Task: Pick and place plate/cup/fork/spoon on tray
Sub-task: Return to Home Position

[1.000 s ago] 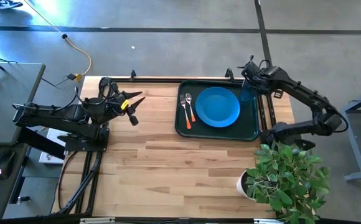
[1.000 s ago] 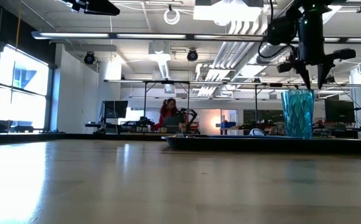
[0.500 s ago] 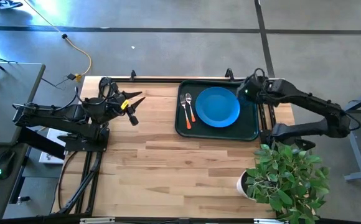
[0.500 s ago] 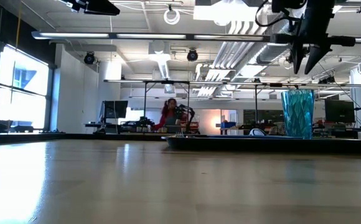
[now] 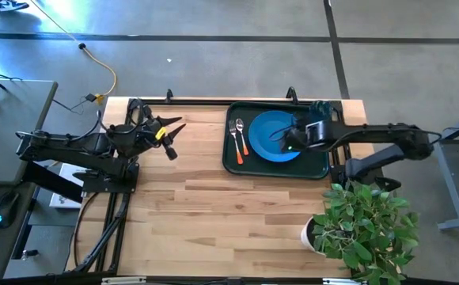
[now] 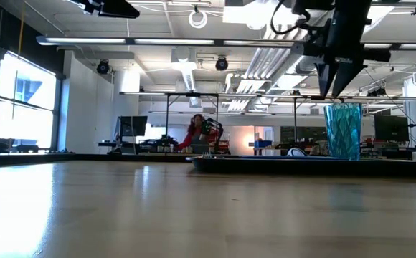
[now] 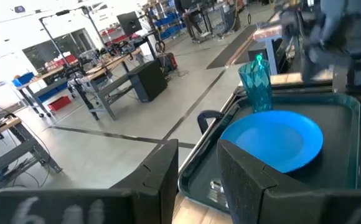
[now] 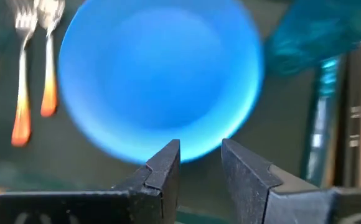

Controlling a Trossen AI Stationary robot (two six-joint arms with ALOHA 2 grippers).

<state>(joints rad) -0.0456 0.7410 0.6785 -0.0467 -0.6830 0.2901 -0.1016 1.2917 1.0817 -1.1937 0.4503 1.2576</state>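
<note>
Tableware all sitting on dark rectangular tray (image 5: 233, 164): round bright-blue plate (image 5: 271, 134) directly under empty, narrowly parted right gripper (image 5: 286, 142); see-through teal cup (image 6: 343, 130) just beyond; orange-handled fork (image 5: 233, 141) and orange-handled spoon (image 5: 242, 136) past plate. Left gripper (image 5: 168, 134) idling well apart, narrowly parted. Task appearing complete.

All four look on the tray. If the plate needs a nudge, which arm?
Right, probably. The right gripper hovers over the plate on the tray; the left gripper sits far off, over the table's left side.

A leafy green plant in a white pot (image 5: 362, 224) stands at one corner of the light wooden plank surface (image 5: 214, 214). A yellow cable (image 5: 103, 67) lies on the grey floor (image 5: 229, 55) beyond.
</note>
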